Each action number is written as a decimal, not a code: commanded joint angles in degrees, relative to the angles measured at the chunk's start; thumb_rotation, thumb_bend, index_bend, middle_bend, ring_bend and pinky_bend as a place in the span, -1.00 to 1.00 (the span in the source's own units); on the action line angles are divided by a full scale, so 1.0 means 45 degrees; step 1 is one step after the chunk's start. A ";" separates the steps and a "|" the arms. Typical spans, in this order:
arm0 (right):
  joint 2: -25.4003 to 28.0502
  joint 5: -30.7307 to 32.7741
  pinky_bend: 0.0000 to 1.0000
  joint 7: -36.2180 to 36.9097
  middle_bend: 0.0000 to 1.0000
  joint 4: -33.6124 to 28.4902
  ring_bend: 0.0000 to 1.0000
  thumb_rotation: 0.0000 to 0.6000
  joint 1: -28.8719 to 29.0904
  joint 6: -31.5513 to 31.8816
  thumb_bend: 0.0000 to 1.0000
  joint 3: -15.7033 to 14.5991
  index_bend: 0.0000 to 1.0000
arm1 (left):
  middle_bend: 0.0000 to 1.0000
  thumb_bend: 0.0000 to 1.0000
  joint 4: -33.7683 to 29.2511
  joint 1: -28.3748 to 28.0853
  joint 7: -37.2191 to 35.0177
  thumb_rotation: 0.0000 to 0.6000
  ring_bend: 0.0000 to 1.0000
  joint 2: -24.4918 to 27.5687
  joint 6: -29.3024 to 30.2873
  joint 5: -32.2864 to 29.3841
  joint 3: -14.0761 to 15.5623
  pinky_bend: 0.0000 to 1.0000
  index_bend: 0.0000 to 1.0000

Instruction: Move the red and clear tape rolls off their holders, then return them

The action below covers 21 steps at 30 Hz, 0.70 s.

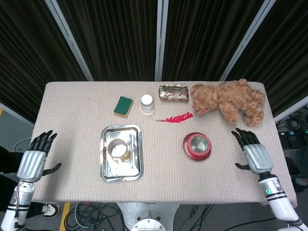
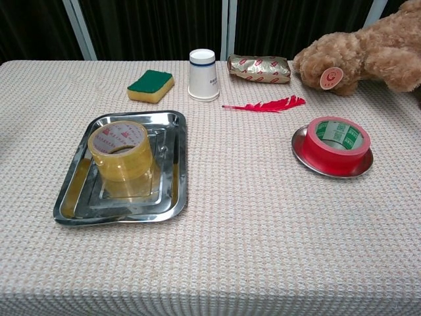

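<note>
Table's woven cloth: our right hand (image 1: 253, 153), fingers spread and empty, sits just right of red roll (image 1: 197, 146); left hand (image 1: 34, 159) likewise, farther from clear roll (image 1: 118, 148).

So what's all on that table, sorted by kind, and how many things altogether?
Tape rolls: 2, clear, red
Metal holders: 2, tray, round dish
Sponge: 1
Paper cup: 1
Foil packet: 1
Red feather: 1
Teddy bear: 1
Total: 9
</note>
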 commanded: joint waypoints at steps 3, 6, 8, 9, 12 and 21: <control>-0.0379 0.1163 -1.00 -0.1632 -1.00 -0.0654 -1.00 1.00 0.1787 -0.2220 -1.00 0.0435 -1.00 | -0.96 -0.74 0.0053 0.0028 -0.0088 1.00 -1.00 0.0030 0.0015 0.0037 0.0044 -0.77 -0.96; -0.0836 0.1704 -1.00 -0.2165 -1.00 -0.0546 -1.00 1.00 0.2248 -0.2713 -1.00 0.0483 -1.00 | -0.96 -0.74 0.0119 0.0060 -0.0177 1.00 -1.00 0.0046 -0.0011 0.0005 0.0075 -0.77 -0.96; -0.1097 0.2011 -1.00 -0.2439 -1.00 -0.0450 -1.00 1.00 0.2541 -0.3004 -1.00 0.0499 -1.00 | -0.96 -0.74 0.0185 0.0075 -0.0258 1.00 -1.00 0.0023 -0.0028 -0.0007 0.0093 -0.77 -0.96; -0.1195 0.2145 -1.00 -0.2543 -1.00 -0.0408 -1.00 1.00 0.2661 -0.3114 -1.00 0.0514 -1.00 | -0.96 -0.74 0.0214 0.0074 -0.0287 1.00 -1.00 0.0014 -0.0051 -0.0010 0.0104 -0.77 -0.96; -0.1443 0.2552 -1.00 -0.2901 -1.00 -0.0314 -1.00 1.00 0.3011 -0.3402 -1.00 0.0529 -1.00 | -0.96 -0.74 0.0257 0.0049 -0.0332 1.00 -1.00 0.0011 -0.0153 0.0041 0.0176 -0.78 -0.96; -0.1944 0.3550 -1.00 -0.3623 -0.94 0.0028 -1.00 1.00 0.3715 -0.3814 -1.00 0.0429 -1.00 | -0.96 -0.74 0.0383 0.0048 -0.0453 1.00 -1.00 -0.0034 -0.0176 0.0044 0.0182 -0.78 -0.96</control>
